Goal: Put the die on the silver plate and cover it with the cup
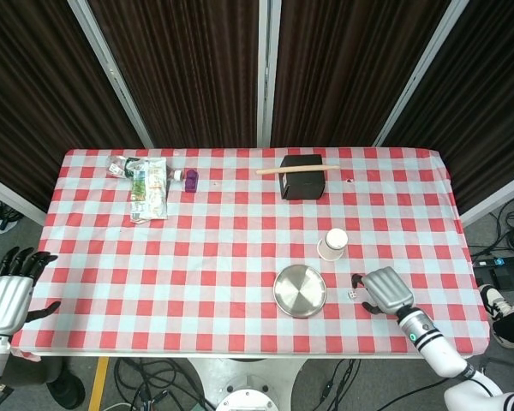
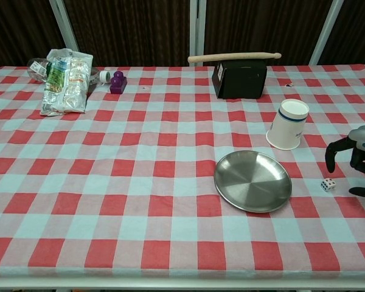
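A small white die (image 1: pixel 352 294) (image 2: pixel 328 184) lies on the checked cloth just right of the silver plate (image 1: pixel 299 291) (image 2: pixel 253 180). A white paper cup (image 1: pixel 331 244) (image 2: pixel 287 125) with a blue band stands upside down behind the plate. My right hand (image 1: pixel 382 291) (image 2: pixel 360 155) hovers over the cloth just right of the die, its dark fingers spread and curved downward, holding nothing. My left hand (image 1: pixel 7 297) hangs off the table's left edge with fingers apart and empty; the chest view does not show it.
At the back stands a black box (image 1: pixel 301 177) (image 2: pixel 239 79) with a wooden stick (image 1: pixel 297 169) (image 2: pixel 234 57) laid across it. A snack bag (image 1: pixel 148 187) (image 2: pixel 64 81), a plastic bottle (image 1: pixel 124 165) and a purple block (image 1: pixel 191 181) (image 2: pixel 117 83) lie at the far left.
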Tool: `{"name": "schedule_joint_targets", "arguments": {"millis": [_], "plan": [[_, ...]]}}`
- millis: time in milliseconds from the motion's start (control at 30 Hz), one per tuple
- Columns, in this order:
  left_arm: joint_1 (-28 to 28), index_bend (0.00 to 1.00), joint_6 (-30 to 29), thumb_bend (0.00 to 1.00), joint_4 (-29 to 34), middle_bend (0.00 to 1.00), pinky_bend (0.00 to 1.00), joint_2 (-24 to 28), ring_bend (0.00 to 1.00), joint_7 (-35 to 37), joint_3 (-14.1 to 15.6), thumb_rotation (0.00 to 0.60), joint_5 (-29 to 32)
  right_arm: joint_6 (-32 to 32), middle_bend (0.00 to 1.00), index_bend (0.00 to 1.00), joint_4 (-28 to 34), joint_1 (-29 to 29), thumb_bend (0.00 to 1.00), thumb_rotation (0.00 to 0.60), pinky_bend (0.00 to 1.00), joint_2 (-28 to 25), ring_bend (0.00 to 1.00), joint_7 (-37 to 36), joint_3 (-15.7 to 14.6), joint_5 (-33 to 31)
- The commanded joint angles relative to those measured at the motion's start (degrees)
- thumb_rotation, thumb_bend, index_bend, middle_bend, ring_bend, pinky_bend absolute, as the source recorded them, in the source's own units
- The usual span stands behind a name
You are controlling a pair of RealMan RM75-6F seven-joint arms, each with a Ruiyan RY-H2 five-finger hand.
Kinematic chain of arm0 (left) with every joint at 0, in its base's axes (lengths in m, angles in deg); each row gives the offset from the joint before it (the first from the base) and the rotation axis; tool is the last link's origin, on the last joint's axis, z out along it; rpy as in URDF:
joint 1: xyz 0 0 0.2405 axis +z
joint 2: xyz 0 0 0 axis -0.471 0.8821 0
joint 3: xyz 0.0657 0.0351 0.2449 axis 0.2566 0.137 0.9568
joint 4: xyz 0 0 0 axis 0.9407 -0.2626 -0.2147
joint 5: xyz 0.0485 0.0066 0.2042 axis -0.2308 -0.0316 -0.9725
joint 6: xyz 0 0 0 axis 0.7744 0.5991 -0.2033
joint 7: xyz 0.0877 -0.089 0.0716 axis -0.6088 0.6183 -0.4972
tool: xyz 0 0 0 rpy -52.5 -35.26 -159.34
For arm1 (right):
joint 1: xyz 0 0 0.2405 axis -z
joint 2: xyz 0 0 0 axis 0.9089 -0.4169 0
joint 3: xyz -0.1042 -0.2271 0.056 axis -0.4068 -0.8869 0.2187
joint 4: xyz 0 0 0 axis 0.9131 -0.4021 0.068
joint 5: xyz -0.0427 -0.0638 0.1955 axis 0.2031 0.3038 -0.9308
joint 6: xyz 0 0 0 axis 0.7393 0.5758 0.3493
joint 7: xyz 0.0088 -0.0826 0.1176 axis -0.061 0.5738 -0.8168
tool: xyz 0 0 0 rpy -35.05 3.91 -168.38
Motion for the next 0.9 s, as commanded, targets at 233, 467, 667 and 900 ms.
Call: {"name": "schedule_joint_targets", "arguments": {"millis": [233,467,667,900], "plan": [[0.1,0.21,0.1,0.0,0.1,0.19,0.08,0.1,0.11,0.3,0.1,0.6,0.1,0.3,0.91,0.44,-4.3,-1.9,0.2,0.6,0.98,3.6,0.9,-1.2,-1.0,0.4],[0.3,0.21,0.0,0.0,-0.1,0.19,0.08,-0.1,0.11,0.9,0.2,0.6,0.3,0.0,0.91,0.51,-5.4,-2.7,0.23,0.6,0.98,4.4,0.9,-1.9,-1.3,0.5],[0.4,0.21,0.0,0.0,-0.3,0.19,0.08,-0.1,0.11,1.3,0.2,0.6,0.4,-0.9,0.91,0.59,-5.4,-3.1,0.29,0.6,0.99,4.8,0.9,-1.6,-1.2,0.3],[0.6,0.21,-0.4,0.0,-0.1,0.19,0.08,0.1,0.11,1.5,0.2,0.6,0.3,-2.1,0.91,0.6,0.5,-5.0,0.29,0.6,0.99,1.5,0.9,-6.4,-0.4,2.6]]}}
